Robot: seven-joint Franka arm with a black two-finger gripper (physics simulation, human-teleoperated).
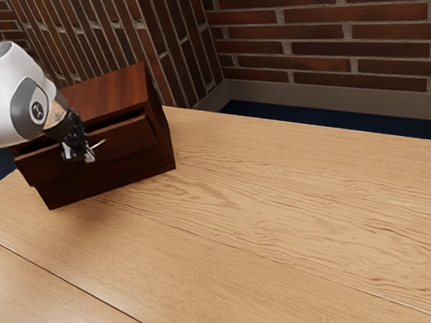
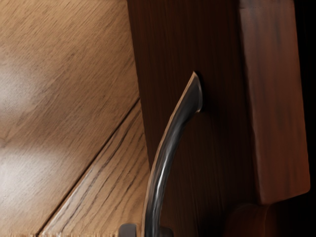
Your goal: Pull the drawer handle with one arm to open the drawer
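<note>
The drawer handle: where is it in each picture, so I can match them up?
Exterior view: the drawer handle is a small silver bar on the drawer front, at the gripper, toward the exterior view's left.
Wrist view: the drawer handle is the curved grey bar, close up, fixed to the drawer front.
Shared landmark: the dark drawer front.
</note>
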